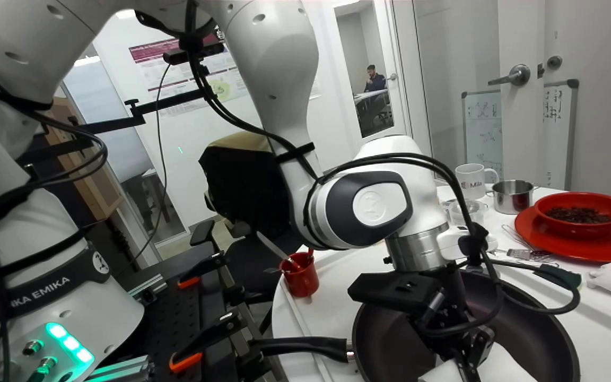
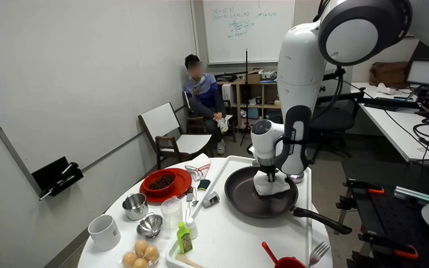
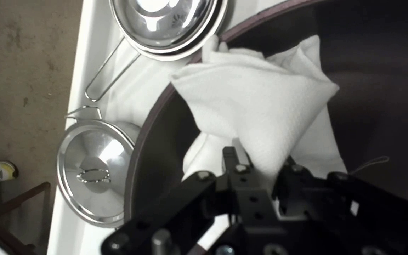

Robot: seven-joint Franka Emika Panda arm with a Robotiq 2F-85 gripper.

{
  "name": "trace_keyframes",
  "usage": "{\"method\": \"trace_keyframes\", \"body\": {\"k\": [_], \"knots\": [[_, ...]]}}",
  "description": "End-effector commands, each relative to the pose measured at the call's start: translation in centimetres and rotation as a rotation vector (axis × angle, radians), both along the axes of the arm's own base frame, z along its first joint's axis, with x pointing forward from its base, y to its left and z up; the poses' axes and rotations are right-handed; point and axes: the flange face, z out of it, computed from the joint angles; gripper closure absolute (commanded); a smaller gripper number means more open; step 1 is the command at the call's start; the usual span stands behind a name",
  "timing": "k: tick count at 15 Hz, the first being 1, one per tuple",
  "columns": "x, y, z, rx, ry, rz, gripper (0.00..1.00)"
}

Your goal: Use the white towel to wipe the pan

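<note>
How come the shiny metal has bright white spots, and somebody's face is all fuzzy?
Wrist view: glare on the round silver metal lid with a loop handle, probably from a lamp above; in an exterior view: the seated person in a blue top has a blurry square over the face, maybe for privacy.

At the pan (image 3: pixel 381 85), the tool (image 3: pixel 263 166) hides part of the white towel (image 3: pixel 253 99) from me. In an exterior view, the red cup (image 2: pixel 290 263) before the pan is cut off; beyond the pan, a seated person's face (image 2: pixel 195 69) is blurred.
</note>
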Motion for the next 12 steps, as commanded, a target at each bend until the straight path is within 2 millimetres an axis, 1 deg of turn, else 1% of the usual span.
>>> {"method": "trace_keyframes", "body": {"k": [1, 7, 12], "knots": [[1.1, -0.8, -0.4, -0.022, -0.013, -0.047, 0.93], [2.8, -1.2, -0.1, -0.042, -0.049, -0.083, 0.93], [4.8, -1.1, 0.5, -0.048, -0.095, -0.099, 0.93]]}}
